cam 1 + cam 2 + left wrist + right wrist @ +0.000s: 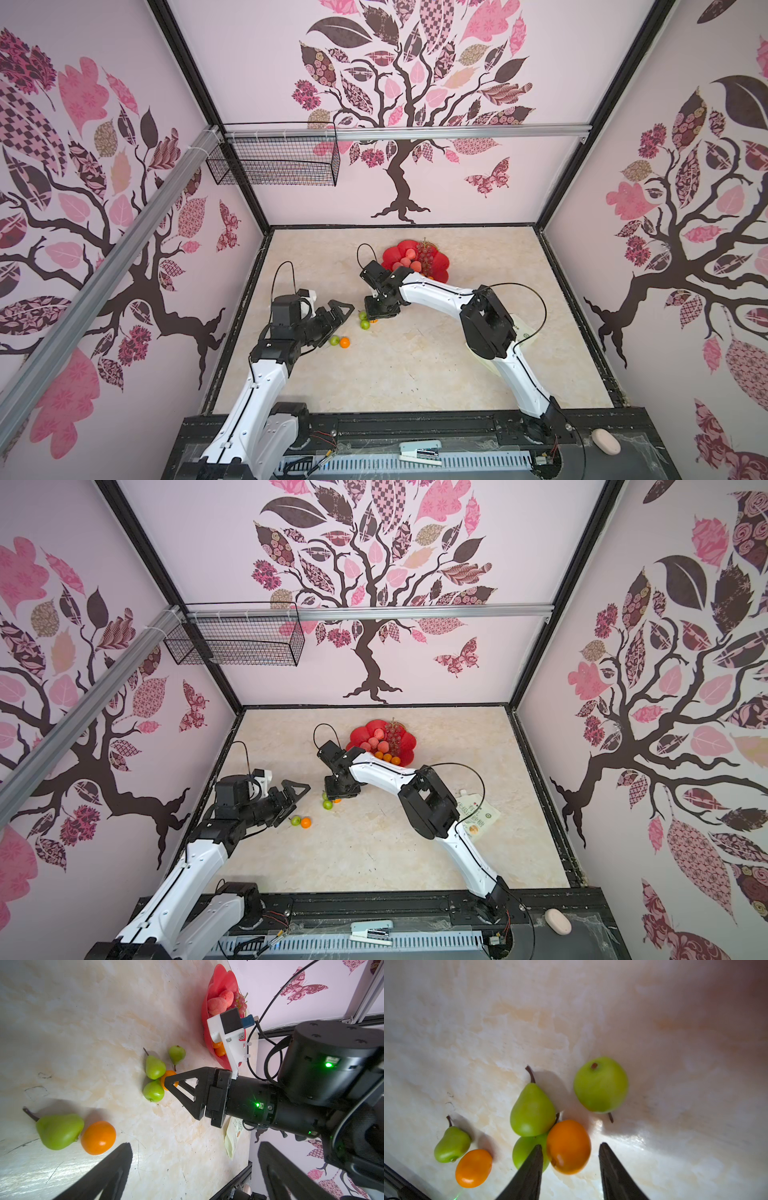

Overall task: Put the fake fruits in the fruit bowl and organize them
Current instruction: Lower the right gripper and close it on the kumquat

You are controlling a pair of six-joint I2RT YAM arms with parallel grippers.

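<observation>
Farthest from the bowl (pixel 390 255), the left claw (pixel 195 1145) hangs open and empty. Nearer the bowl, the right claw (pixel 569 1144) stands open astride an orange (pixel 566 1157), not yet pinching, with one finger squeezed between it and a pear (pixel 525 1153). Closing could shove that pear rolling or squirt the round orange out. The right arm (pixel 436 291) reaches forward with its wrist bent down. The bowl holds peaches (pixel 406 262) and grapes (pixel 426 257).

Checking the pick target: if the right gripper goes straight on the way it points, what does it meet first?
Most likely the orange, which sits between the open jaws of the right gripper; one finger may brush the green pear beside it. Depth is unclear.
</observation>
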